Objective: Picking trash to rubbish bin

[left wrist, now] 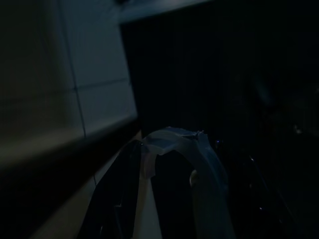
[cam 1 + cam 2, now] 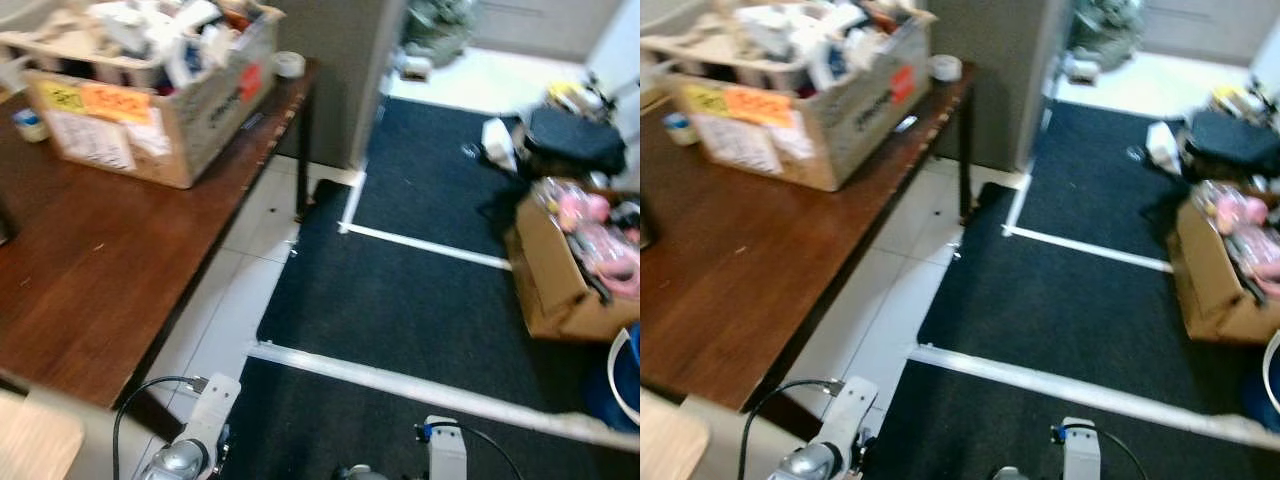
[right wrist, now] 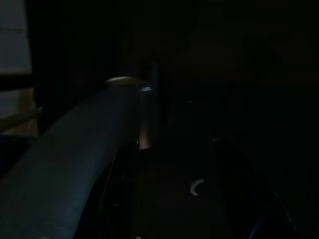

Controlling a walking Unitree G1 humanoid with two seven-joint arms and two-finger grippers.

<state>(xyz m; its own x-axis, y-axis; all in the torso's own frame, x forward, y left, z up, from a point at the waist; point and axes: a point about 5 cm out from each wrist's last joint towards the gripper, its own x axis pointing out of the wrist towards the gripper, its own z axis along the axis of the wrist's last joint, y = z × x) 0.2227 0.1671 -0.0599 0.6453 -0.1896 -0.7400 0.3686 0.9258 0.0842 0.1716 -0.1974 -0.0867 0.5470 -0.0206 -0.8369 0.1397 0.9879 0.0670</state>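
The left pincer (image 1: pixel 164 189) is seen in the dark left wrist view, and it cannot be told whether its fingers are apart or together. Both silver arms (image 2: pixel 195 440) are hung low at the bottom of the frame. A brown bench (image 2: pixel 90 270) is seen at the left, with a full cardboard box (image 2: pixel 170 110) at the upper left. Another box (image 2: pixel 560 280) is set on the dark carpet (image 2: pixel 420 300) at the right. No trash can be picked out for sure.

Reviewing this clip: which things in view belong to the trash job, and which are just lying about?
Job:
pale crumpled strip close before the left wrist camera, possibly trash
blue white-rimmed container at the right edge, possibly the bin

Lying about:
wooden table
full cardboard box and tape roll on it
floor box of pink items
black bag
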